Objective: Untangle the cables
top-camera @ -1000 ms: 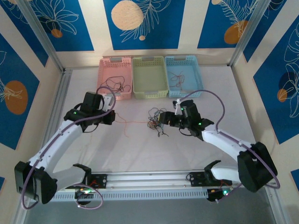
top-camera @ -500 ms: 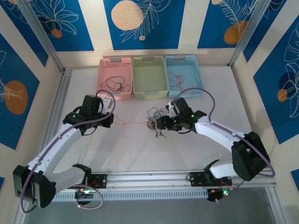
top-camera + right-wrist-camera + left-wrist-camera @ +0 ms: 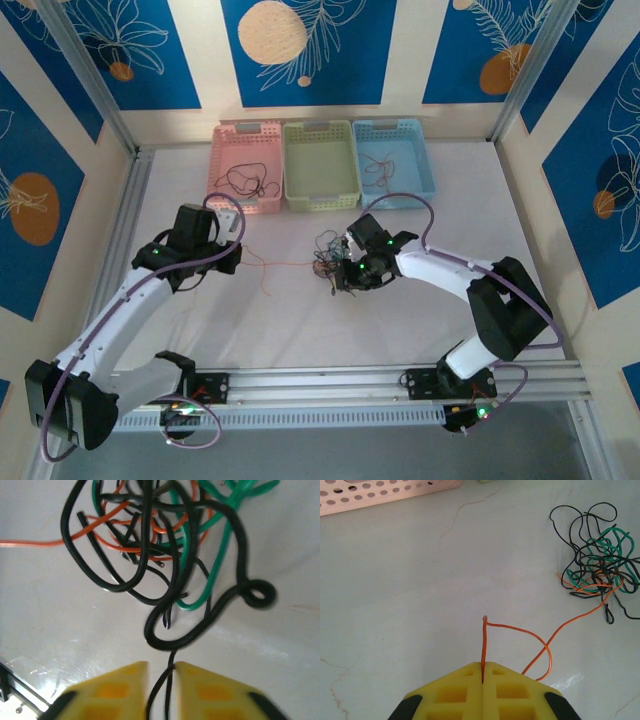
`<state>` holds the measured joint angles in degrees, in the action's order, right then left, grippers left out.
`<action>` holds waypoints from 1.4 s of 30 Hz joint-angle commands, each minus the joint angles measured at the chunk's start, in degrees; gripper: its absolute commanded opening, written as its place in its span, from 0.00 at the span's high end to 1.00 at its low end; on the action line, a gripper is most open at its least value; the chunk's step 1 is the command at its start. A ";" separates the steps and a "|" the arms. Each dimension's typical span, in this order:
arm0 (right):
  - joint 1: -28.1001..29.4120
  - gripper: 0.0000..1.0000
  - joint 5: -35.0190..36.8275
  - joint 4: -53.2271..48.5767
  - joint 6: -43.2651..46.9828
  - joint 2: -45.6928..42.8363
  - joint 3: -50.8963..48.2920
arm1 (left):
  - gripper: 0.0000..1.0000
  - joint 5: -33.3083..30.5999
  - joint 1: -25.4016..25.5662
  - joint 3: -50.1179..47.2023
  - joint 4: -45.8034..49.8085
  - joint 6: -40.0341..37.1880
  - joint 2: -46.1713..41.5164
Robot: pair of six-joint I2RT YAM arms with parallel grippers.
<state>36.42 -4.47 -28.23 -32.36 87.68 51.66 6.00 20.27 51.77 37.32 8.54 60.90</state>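
Left tool (image 3: 483, 672): clamped on orange wire (image 3: 540, 640). Right tool (image 3: 161, 680): nearly closed around black wire (image 3: 160, 692) from the tangle (image 3: 333, 262).

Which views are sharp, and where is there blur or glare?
Left wrist: sharp, the orange wire and tangle crisp. Right wrist: nearest black loop soft, glare on the table by the yellow fingers. Top external: even light, strands too fine to resolve.

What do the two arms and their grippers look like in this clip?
Both arms have white links with black joint housings, small green indicator lights and a thin purple cable looping alongside. The left gripper and right gripper have yellow fingers with square recesses on black mounts.
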 commanded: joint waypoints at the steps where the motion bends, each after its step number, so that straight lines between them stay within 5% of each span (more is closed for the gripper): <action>1: 0.42 0.94 -0.02 -1.35 -0.12 -1.34 0.25 | 1.00 -1.39 -0.13 -0.53 0.21 -0.91 -0.83; 4: 0.04 1.00 -1.08 0.18 0.31 -3.61 -1.22 | 1.00 -3.71 -0.22 -0.20 0.54 -1.13 -1.51; 10: -5.63 1.00 -7.04 4.36 1.80 -12.28 -7.18 | 1.00 -18.22 -1.14 -0.09 1.41 -1.72 -7.73; 24: -35.63 1.00 -0.52 2.92 -3.01 -36.12 -21.05 | 1.00 -46.05 -2.78 14.27 13.84 -6.70 -24.36; 34: -43.83 1.00 5.80 1.05 -6.24 -44.97 -24.75 | 1.00 -58.57 -2.77 18.49 12.03 -16.05 -24.58; 38: -45.38 1.00 3.55 3.23 -6.51 -45.75 -26.22 | 1.00 -54.15 -2.78 19.72 11.81 -14.30 -23.51; 42: -45.06 1.00 -1.39 5.29 -5.79 -44.12 -26.08 | 1.00 -32.64 -2.78 18.12 14.80 -7.85 -21.01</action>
<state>-8.75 -2.15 -24.82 -37.78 42.98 26.28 -41.50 17.82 70.13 50.30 -3.53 37.87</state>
